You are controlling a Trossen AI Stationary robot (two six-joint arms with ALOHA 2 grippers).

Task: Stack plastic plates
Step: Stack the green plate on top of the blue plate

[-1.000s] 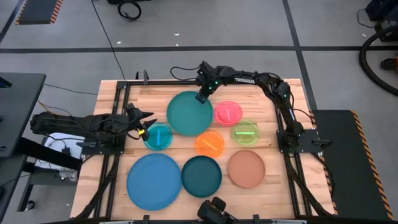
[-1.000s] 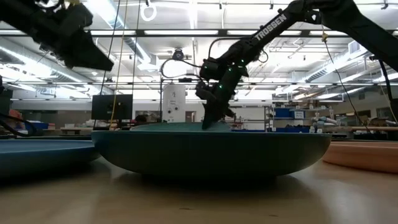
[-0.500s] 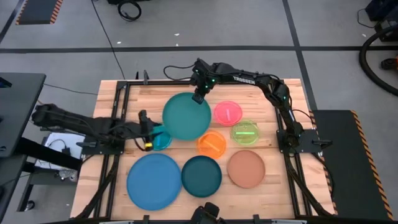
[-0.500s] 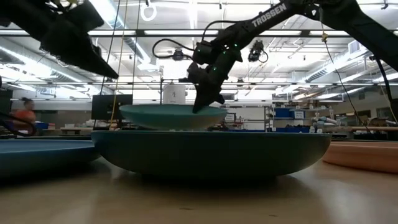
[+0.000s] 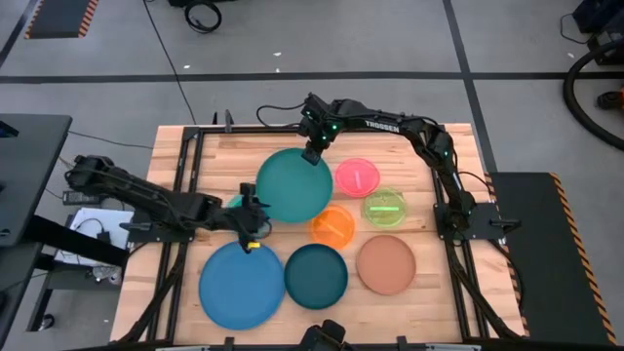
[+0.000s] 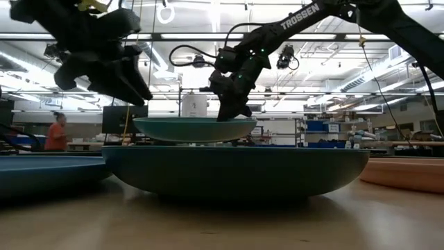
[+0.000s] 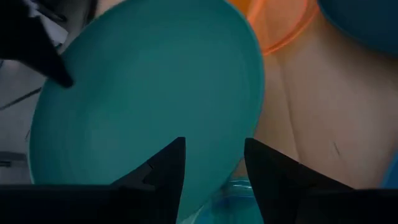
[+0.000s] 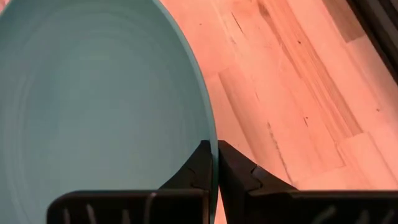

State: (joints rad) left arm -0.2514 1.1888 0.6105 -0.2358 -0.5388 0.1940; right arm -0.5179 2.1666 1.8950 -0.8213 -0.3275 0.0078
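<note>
I see the largest lifted plate hanging above the table's middle, pinched at its far rim by the right gripper. The left gripper sits at its near-left edge, above the small teal plate. Smaller plates lie to the right.

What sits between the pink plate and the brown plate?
In the high view, the green plate lies between the pink plate and the brown plate.
</note>
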